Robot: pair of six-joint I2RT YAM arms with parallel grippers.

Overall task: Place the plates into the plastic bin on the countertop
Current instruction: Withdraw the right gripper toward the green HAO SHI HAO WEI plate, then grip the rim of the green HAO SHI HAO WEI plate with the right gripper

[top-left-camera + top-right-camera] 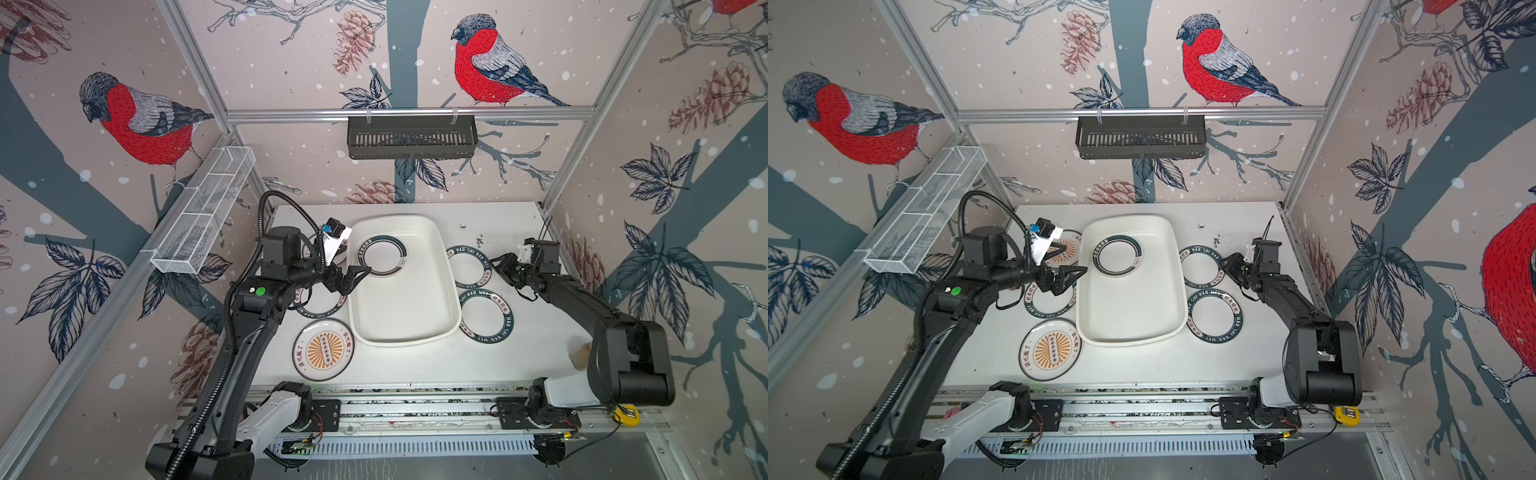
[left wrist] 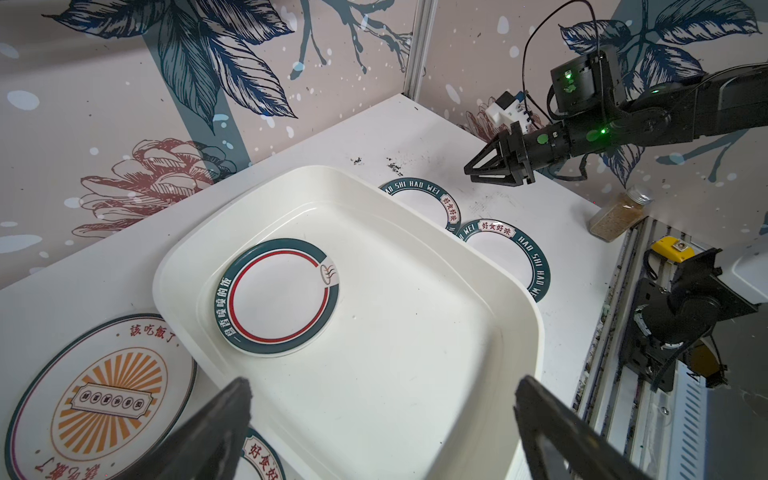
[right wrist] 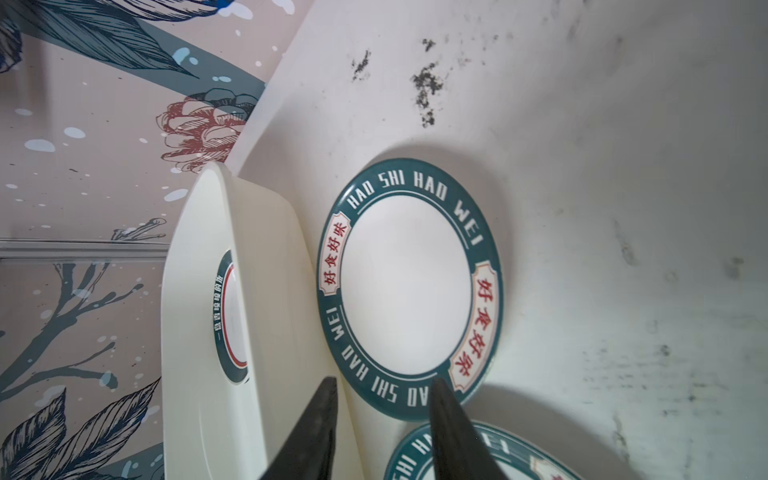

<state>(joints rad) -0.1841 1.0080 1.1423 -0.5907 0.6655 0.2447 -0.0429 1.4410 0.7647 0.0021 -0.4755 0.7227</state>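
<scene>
Right hand (image 1: pixel 497 262): black fingers narrowly parted, holding nothing, tips low over near edge of round white plate with dark green lettered rim (image 1: pixel 469 266), right of centre in both top views. Plate flat on white tabletop (image 1: pixel 498 357), just beside right rim of large white plastic bin (image 1: pixel 405 307). Bin lies leftward from plate. Left hand (image 1: pixel 353 279): wide open, empty, at bin's left rim. Right arm likely nearer.

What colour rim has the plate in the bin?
Plate: dark green rim, thin red inner ring; clearest in the left wrist view.
</scene>
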